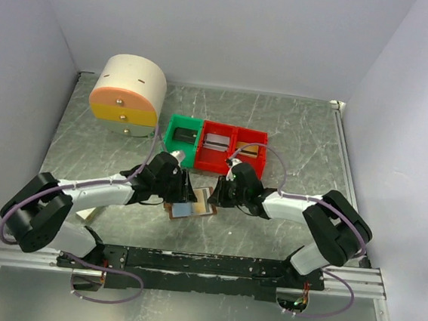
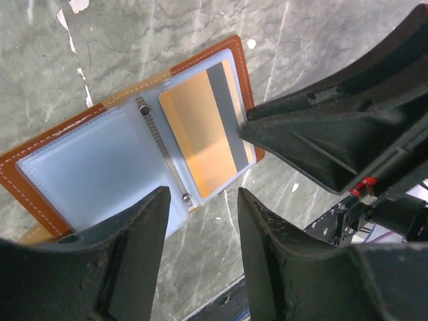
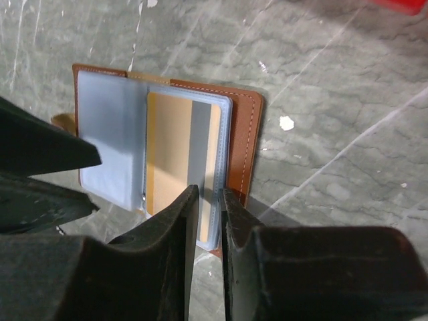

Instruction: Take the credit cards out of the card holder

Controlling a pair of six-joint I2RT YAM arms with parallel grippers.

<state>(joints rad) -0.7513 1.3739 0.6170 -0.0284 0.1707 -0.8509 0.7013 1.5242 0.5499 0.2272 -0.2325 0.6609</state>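
Currently | find card holder (image 1: 191, 206) spread flat on bench (image 1: 293, 123) | left pincer (image 2: 200, 197): halfway apart, empty, over its pale half | right pincer (image 3: 208, 194): nearly closed astride orange card (image 3: 170, 154) edge, grip unclear | treat card as light, stiff, slick; pinch exposed edge, pin soft holder.

You'll find nothing readable here: the card (image 2: 200, 134) in the card holder (image 2: 40, 167) shows only a plain orange face and a grey stripe, no legible print.
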